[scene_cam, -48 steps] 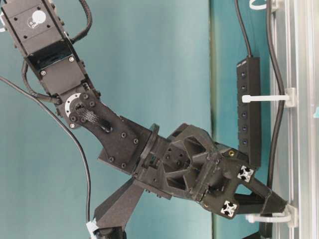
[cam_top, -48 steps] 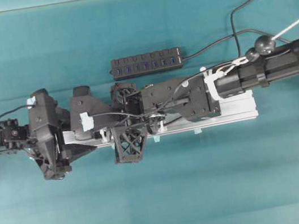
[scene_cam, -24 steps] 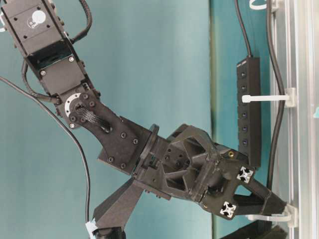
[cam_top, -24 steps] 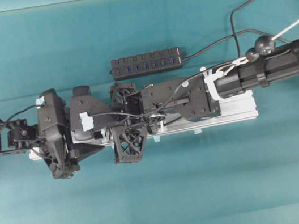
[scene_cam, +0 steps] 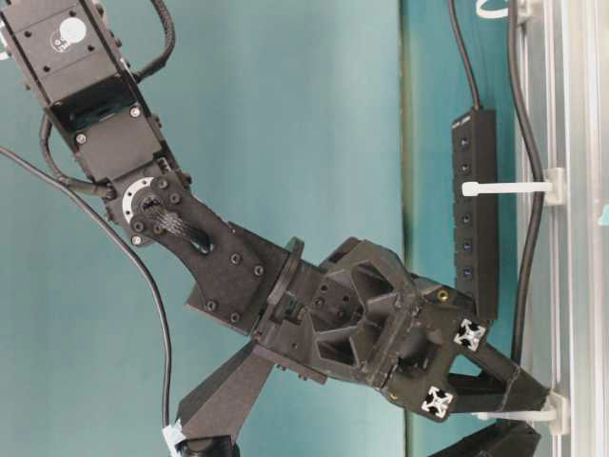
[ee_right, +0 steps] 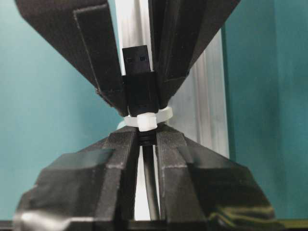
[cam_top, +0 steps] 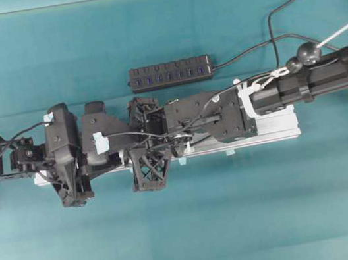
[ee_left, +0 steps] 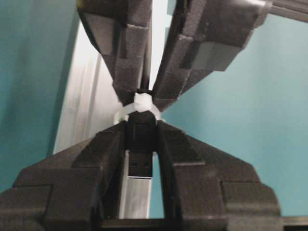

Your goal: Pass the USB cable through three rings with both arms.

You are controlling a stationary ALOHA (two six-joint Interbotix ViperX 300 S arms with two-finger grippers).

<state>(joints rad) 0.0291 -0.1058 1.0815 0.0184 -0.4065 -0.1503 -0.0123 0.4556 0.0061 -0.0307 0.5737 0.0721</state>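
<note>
Gripping the plug of the USB cable [ee_left: 140, 144], the left end effector [ee_left: 139, 159] pinches it just past a white ring [ee_left: 139, 107], while the right end effector [ee_right: 144, 142] pinches the cord on the ring's far side. This looks like the handover; next the right should release. From overhead, arms hide the other rings on the rail [cam_top: 274, 130].

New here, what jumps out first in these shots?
Two black pincers meet nose to nose over a white ring on the silver rail at mid-table. The USB plug has come through the ring: the left pincer is shut on it, while the right pincer pinches the cord behind. A black hub strip lies beyond them.
</note>
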